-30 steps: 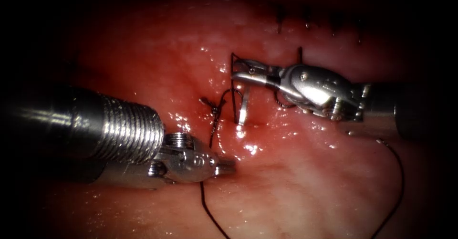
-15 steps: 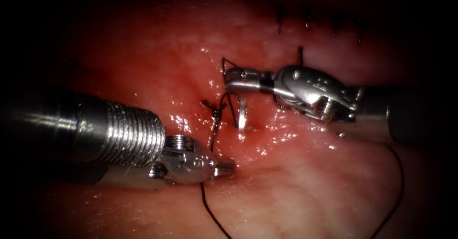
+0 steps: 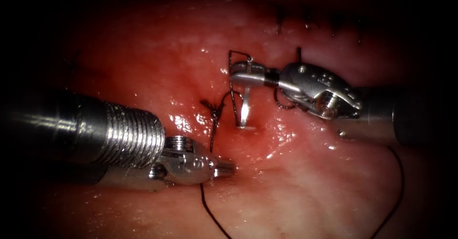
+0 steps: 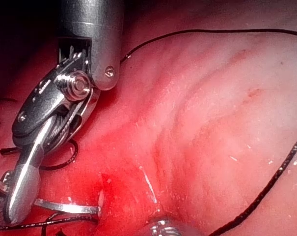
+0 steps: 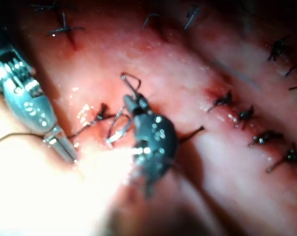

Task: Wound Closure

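Observation:
My right tool [image 3: 240,73] comes in from the right, jaws shut on the curved needle [image 3: 245,108] near its upper end. The needle hangs down from the jaws and its lower end meets the wet tissue [image 3: 305,181] just right of a knotted stitch [image 3: 214,109]. Dark thread [image 3: 237,54] loops over the right jaws. My left tool [image 3: 228,168] lies low on the left, jaws shut with nothing seen between them. Thread [image 3: 210,213] emerges from under it and runs down. The left wrist view has the right tool [image 4: 15,196] gripping the needle [image 4: 65,208]. The right wrist view has the right tool [image 5: 132,104], needle [image 5: 118,133] and left tool [image 5: 66,151].
Several finished stitches [image 3: 305,22] cross the closed cut at the back; they also line up as stitches [image 5: 244,115] in the right wrist view. A long strand of thread [image 3: 400,181] curves down on the right. The tissue is red and wet around the needle's entry.
The right tool's wrist rolled and its jaws shifted slightly left, then back up. The needle's lower end stayed at the same spot on the tissue. The left tool has not moved.

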### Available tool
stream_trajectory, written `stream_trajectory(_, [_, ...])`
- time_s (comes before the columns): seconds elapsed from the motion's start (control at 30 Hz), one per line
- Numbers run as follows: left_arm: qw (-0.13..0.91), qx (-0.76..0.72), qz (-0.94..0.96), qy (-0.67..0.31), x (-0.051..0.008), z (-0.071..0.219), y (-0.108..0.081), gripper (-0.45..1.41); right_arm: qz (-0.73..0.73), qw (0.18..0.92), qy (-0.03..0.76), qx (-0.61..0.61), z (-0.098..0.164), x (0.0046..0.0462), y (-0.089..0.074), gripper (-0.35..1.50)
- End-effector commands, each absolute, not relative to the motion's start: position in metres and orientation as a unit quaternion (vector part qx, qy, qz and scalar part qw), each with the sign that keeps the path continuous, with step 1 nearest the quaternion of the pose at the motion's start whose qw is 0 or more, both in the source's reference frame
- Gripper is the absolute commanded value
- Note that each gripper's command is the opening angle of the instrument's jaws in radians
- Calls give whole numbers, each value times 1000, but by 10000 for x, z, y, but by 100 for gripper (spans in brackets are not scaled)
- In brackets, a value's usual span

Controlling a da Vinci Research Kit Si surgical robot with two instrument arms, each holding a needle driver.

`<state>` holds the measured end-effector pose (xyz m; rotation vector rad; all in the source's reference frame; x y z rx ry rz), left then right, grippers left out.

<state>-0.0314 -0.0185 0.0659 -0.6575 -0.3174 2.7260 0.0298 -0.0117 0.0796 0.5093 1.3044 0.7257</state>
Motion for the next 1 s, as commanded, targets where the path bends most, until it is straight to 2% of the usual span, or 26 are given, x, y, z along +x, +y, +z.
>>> stream_trajectory(0.03, [159,-230,954,-111,-320,664,-187,-20,327,704,587,227,800,306,-117,-35])
stream_trajectory(0.27, [161,-230,954,-110,-323,663,-188,-20,344,699,581,235,797,307,-119,-35])
stream_trajectory(0.67, [160,-230,954,-110,-322,665,-188,-16,431,635,528,364,799,313,-134,-35])
stream_trajectory(1.0, [159,-229,954,-111,-319,665,-186,-16,511,542,471,471,792,319,-152,-35])
